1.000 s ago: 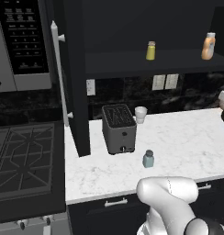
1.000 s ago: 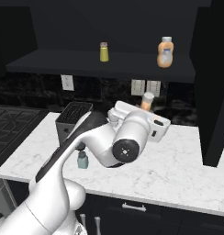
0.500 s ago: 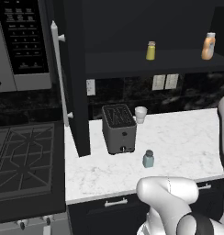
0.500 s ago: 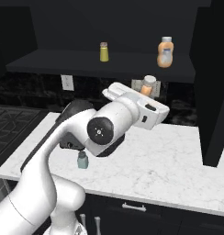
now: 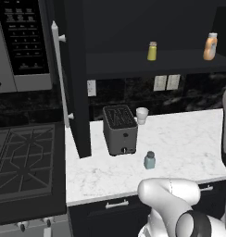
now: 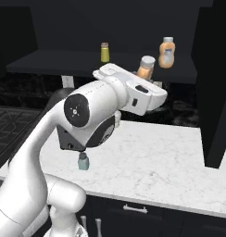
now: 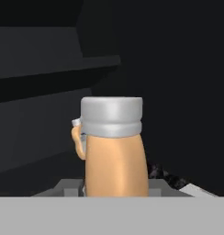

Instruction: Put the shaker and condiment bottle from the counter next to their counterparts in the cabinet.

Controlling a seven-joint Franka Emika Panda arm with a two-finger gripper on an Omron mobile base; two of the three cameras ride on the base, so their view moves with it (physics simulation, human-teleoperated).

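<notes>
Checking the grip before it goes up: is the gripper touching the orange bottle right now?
Touching. In the hand view the orange bottle rises straight out of the shut gripper; in the right base view it sits lifted at the hand, clear of the counter.

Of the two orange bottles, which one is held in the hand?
The condiment bottle with the greyish cap, raised in the hand before the shelf. The other orange bottle stands on the cabinet shelf.

a: what's up close?
b: the orange bottle (image 7: 114, 156) with a grey cap, upright.
a: behind it?
b: a second orange bottle (image 7: 77, 140) peeks out beside it, against the dark cabinet (image 7: 45, 69) shelf.
</notes>
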